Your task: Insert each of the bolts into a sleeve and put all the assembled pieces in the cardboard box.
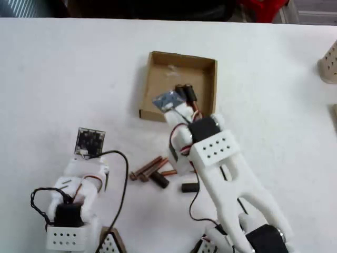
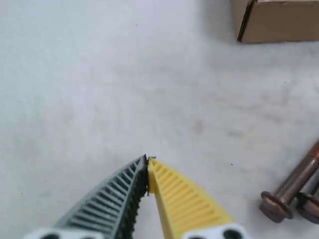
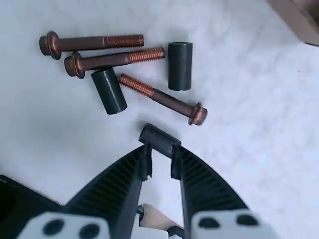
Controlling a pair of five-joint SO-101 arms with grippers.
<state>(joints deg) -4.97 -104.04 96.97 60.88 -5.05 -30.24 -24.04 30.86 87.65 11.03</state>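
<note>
Three copper bolts and three black sleeves lie loose on the white table. Two of the sleeves rest among the bolts. My right gripper hovers just over the third sleeve, open, its black fingers narrowly apart. The cardboard box stands behind the pile, with two assembled bolt-and-sleeve pieces inside it. My left gripper is shut on nothing over bare table, left of the bolts.
From above, the bolts and two sleeves lie between the two arms. The right arm reaches in from the front right and the left arm sits front left. A pale perforated object stands at the right edge.
</note>
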